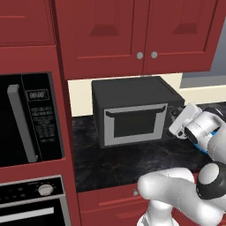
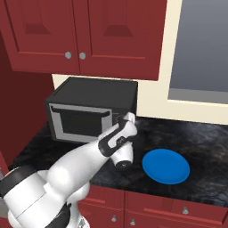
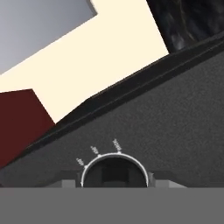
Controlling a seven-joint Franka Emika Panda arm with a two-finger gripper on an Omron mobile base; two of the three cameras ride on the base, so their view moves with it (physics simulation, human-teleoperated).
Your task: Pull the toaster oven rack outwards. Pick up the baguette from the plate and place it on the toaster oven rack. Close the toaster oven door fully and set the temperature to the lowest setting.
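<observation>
Toaster oven (image 1: 132, 112) sits on the dark table (image 1: 114, 161), against the back wall under the red cabinets (image 1: 141, 31). Toaster oven door (image 1: 134, 122) is shut, upright, bar handle along its top edge. Plate (image 2: 165, 166) lies on the table to the right of the oven, near edge, well apart from it, nothing on it. Gripper (image 1: 176, 115) is up against the oven's right-hand control panel. Hand view: a round knob (image 3: 113, 171) with small tick labels around its top arc sits right at the fingertips. Looks like the gripper is pinching the knob, but the fingers are mostly hidden, so I can't tell for certain. Built-in microwave (image 1: 31, 117) stands far left.
</observation>
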